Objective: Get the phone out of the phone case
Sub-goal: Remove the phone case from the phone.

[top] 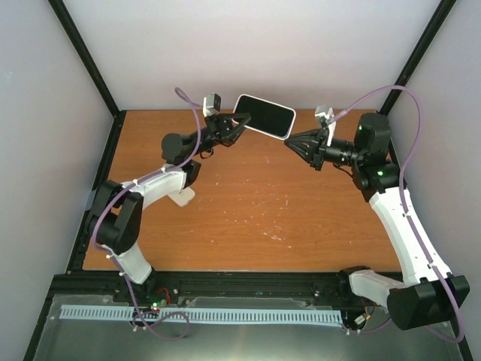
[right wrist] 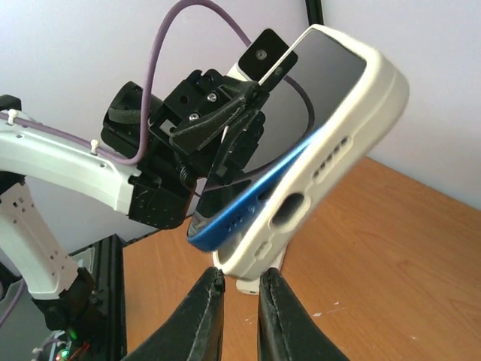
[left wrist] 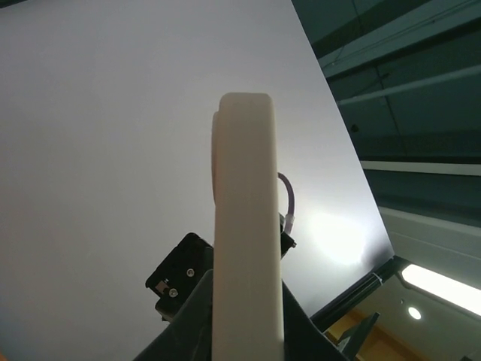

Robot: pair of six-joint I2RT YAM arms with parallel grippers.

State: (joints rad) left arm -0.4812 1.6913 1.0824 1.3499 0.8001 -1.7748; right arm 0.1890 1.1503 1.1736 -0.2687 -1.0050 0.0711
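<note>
The phone (right wrist: 331,75), blue-edged with a dark screen, hangs tilted in the air at the upper centre of the top view. In the right wrist view its lower left corner stands clear of the cream phone case (right wrist: 364,128), blue edge exposed, while its upper end sits inside. The case's bottom edge shows a port cutout and speaker holes.

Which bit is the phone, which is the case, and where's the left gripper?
phone (right wrist: 325,79), right wrist view, on its dark screen.
case (right wrist: 372,113), right wrist view, on its white side wall.
left gripper (top: 239,122), top view, between its fingertips.
</note>
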